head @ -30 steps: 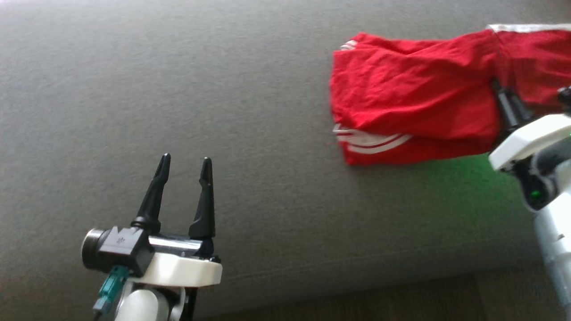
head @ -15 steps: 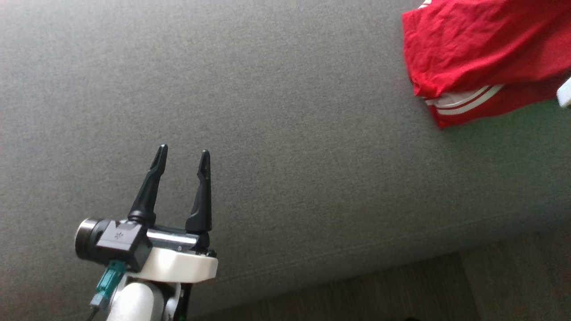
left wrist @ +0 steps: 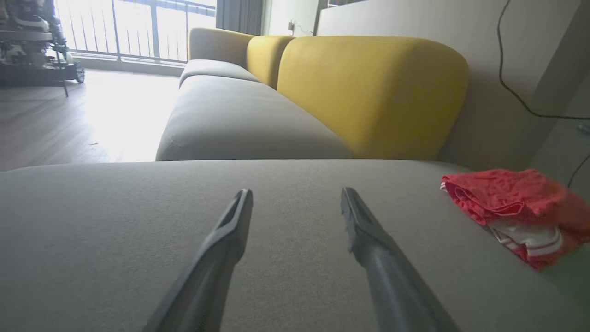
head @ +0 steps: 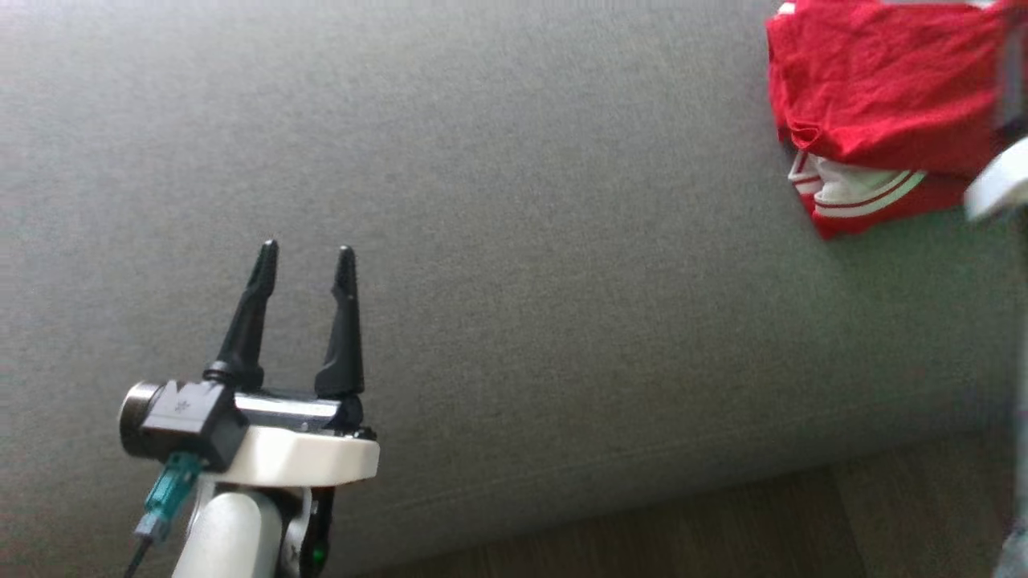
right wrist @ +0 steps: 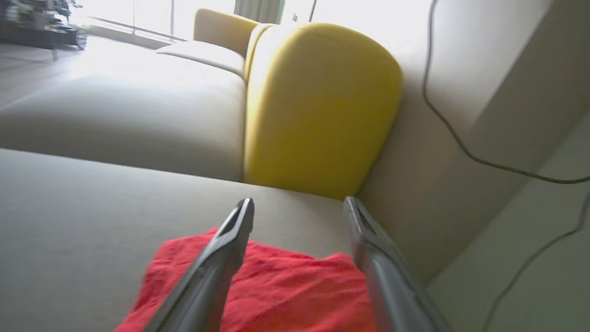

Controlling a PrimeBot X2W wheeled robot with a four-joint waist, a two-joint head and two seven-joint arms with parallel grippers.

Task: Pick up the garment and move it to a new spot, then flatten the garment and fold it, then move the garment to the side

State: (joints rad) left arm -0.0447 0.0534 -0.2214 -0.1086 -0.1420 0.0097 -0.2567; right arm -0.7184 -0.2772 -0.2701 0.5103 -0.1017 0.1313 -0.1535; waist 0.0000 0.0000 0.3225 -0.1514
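Over at the right-hand end of the grey seat cushion (head: 522, 241), up in the far corner of the head view, the red garment (head: 875, 104) lies bunched in a folded heap, with white stripes peeking out along its near edge. And look at the right gripper (right wrist: 298, 200): its two dark fingers are spread wide, hanging just over the red cloth with nothing pinched between them. Whether the tips touch the fabric, can't tell. A blurred pale piece of the right arm (head: 996, 185) crosses the garment's edge in the head view. Down at the lower left, the left gripper (head: 307, 249) hovers over bare cushion, well apart from the garment, fingers splayed too and holding nothing. From the left wrist, the garment sits off to the right, near the wall (left wrist: 474, 120), with a yellow backrest (left wrist: 368, 92) behind the seat. A dark cable (right wrist: 461, 150) trails down that wall, and wood floor (head: 642, 538) shows along the cushion's front edge.
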